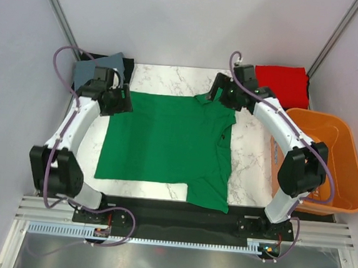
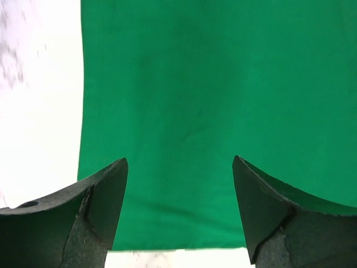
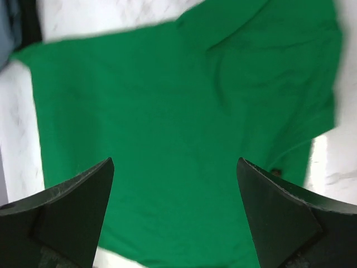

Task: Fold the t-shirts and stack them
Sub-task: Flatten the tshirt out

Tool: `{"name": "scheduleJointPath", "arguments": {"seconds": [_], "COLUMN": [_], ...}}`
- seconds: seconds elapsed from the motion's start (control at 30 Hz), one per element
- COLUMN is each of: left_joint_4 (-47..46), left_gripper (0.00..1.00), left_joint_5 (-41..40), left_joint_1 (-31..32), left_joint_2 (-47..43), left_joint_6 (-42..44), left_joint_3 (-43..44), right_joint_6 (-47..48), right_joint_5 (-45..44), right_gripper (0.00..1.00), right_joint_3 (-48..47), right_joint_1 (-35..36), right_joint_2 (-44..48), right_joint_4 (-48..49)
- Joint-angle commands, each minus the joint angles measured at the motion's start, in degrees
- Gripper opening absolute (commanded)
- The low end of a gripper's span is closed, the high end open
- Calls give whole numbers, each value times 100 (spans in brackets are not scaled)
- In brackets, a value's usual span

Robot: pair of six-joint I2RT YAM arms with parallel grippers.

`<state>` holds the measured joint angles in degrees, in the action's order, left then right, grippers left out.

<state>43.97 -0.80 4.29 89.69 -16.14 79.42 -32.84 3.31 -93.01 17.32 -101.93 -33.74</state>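
A bright green t-shirt [image 1: 166,139] lies spread on the marble table, its right part folded over with a flap reaching the near edge. It fills the left wrist view [image 2: 212,100] and the right wrist view [image 3: 184,123]. A bright red t-shirt [image 1: 284,83] lies folded at the far right corner. My left gripper [image 1: 127,99] is open and empty over the green shirt's far left corner. My right gripper [image 1: 215,94] is open and empty above the shirt's far right corner.
An orange plastic basket [image 1: 344,180] stands at the right of the table. A grey-blue cloth [image 1: 97,69] on a dark cloth lies at the far left corner. Bare marble [image 1: 252,159] shows right of the green shirt.
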Motion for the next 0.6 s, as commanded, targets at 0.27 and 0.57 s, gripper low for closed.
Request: {"name": "scheduleJointPath", "arguments": {"seconds": [0.27,0.57], "left_joint_4": [-819,-338], "left_gripper": [79,78], "left_joint_5": [388,272], "left_joint_1": [-34,-25], "left_joint_2": [-3392,-4486], "left_joint_6": [-416,-671], "left_joint_3": [-3062,-3143], "right_joint_6": [58,-3], "right_joint_5": [408,398], "right_gripper": [98,98], "right_joint_3": [-699,-2413], "right_joint_1": [334,26], "right_joint_2": [-1398,-3252], "right_joint_4": [623,447]}}
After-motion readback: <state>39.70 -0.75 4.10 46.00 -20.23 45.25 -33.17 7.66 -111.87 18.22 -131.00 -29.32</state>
